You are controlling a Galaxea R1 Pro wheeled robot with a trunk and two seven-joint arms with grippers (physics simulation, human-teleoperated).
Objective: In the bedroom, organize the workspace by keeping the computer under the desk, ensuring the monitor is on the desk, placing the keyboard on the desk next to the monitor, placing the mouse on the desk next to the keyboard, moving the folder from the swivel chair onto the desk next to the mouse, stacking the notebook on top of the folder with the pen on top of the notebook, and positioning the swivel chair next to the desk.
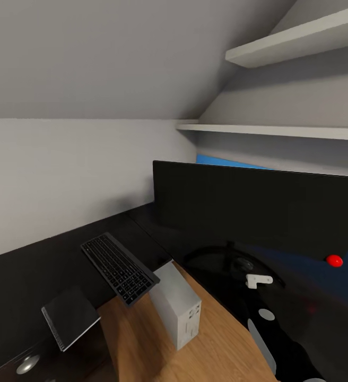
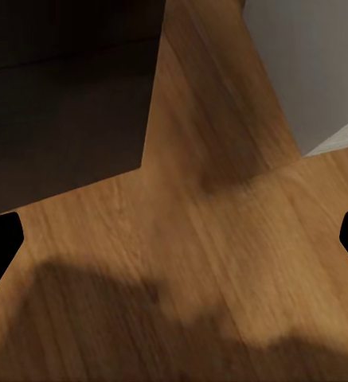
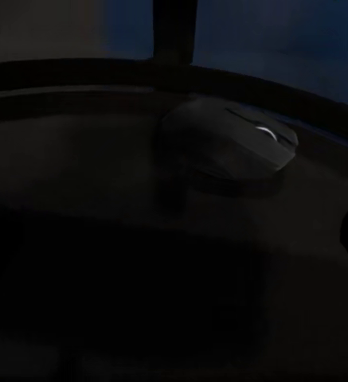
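Claw state: the right claw [image 3: 174, 350] has one dark fingertip at the frame edge, so its opening cannot be told, but it points at the black mouse [image 3: 231, 143] on the dark desk [image 3: 78, 207], probably to fetch it. The left claw, fingertips wide apart, faces wooden floor [image 2: 205, 239]. Beyond, keyboard [image 1: 119, 267] and notebook [image 1: 70, 317] overhang the desk edge, monitor [image 1: 259, 208] stands, computer [image 1: 177, 311] sits below; the wall's blue is mostly screened.

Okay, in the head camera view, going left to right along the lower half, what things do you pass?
Notebook → keyboard → computer → right arm → the monitor's red dot.
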